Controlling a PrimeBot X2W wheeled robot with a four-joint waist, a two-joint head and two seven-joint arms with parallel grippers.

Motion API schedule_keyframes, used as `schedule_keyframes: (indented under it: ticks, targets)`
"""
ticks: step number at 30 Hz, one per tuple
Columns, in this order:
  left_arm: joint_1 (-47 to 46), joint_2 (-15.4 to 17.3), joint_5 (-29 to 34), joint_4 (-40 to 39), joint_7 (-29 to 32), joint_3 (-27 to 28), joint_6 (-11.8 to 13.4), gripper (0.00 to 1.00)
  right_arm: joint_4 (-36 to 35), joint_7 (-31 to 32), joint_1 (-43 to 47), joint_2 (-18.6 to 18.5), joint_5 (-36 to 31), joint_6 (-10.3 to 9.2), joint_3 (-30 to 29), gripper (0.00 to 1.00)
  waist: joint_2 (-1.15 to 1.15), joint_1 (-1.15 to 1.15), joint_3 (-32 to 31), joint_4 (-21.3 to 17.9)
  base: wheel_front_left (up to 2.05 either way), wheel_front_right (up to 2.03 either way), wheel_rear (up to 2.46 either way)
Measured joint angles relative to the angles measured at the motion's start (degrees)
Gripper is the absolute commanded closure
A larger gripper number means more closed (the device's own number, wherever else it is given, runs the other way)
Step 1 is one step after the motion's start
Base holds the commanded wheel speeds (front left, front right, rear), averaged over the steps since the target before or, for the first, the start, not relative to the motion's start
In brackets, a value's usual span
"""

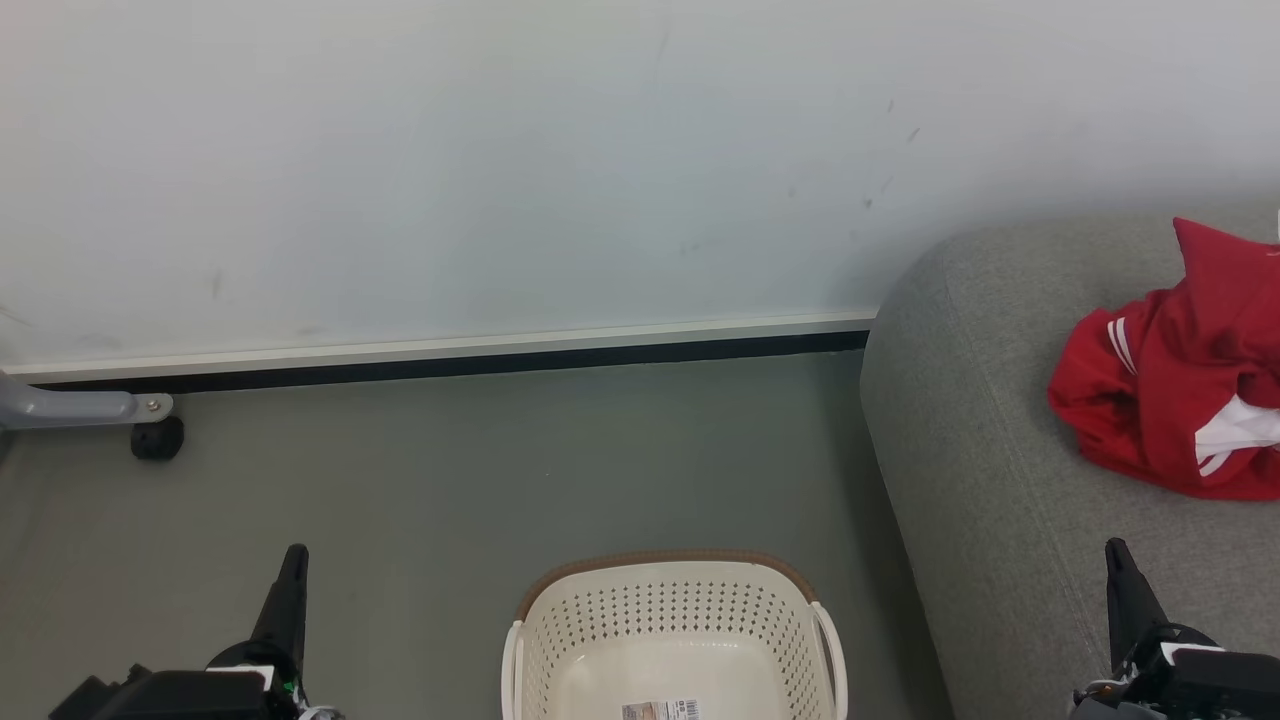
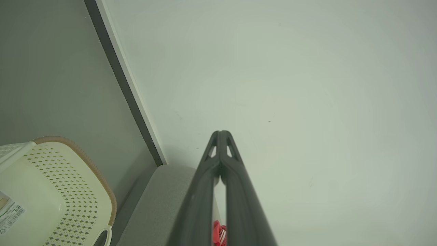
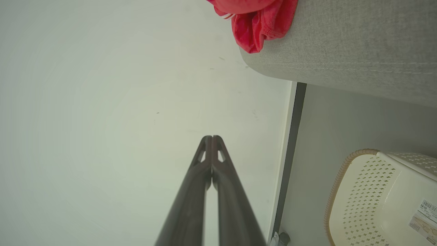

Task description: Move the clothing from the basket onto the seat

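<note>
Basket (image 1: pixel 675 620) shows empty; red garments (image 1: pixel 1180 400) heaped on sofa (image 1: pixel 960 420). Left gripper (image 1: pixel 295 552), right gripper (image 1: pixel 1114 548) both pinched shut, empty. Task looks done.

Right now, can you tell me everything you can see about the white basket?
The basket is cream-white plastic, oval, its walls full of little holes, with a brown band round the rim and a white handle on each side. It stands upright on the grey floor, empty, with only a barcode sticker on its bottom. Nothing else touches it; the grey sofa stands to its right, a strip of floor between.
</note>
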Motion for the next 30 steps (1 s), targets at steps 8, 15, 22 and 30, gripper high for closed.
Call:
schedule_keyframes:
  ticks: [8,15,22,30]
  targets:
    - [0.00,0.00,0.00,0.01,0.00,0.00,0.00,1.00,0.00,0.00,0.00,0.01,0.00,0.05,0.00,1.00,0.00,0.00,0.00,0.00,0.00,0.00,0.00]
    - [0.00,0.00,0.00,0.01,0.00,-0.01,0.00,1.00,0.00,0.00,0.00,0.01,0.00,0.07,0.00,1.00,0.00,0.00,0.00,0.00,0.00,0.00,0.00]
    - [0.00,0.00,0.00,0.01,0.00,-0.01,0.00,1.00,0.00,0.00,0.00,0.01,0.00,0.07,0.00,1.00,0.00,0.00,0.00,0.00,0.00,0.00,0.00]
    - [0.00,0.00,0.00,0.01,0.00,-0.01,0.00,1.00,0.01,0.00,0.00,0.01,0.00,0.07,0.00,1.00,0.00,0.00,0.00,0.00,0.00,0.00,0.00]
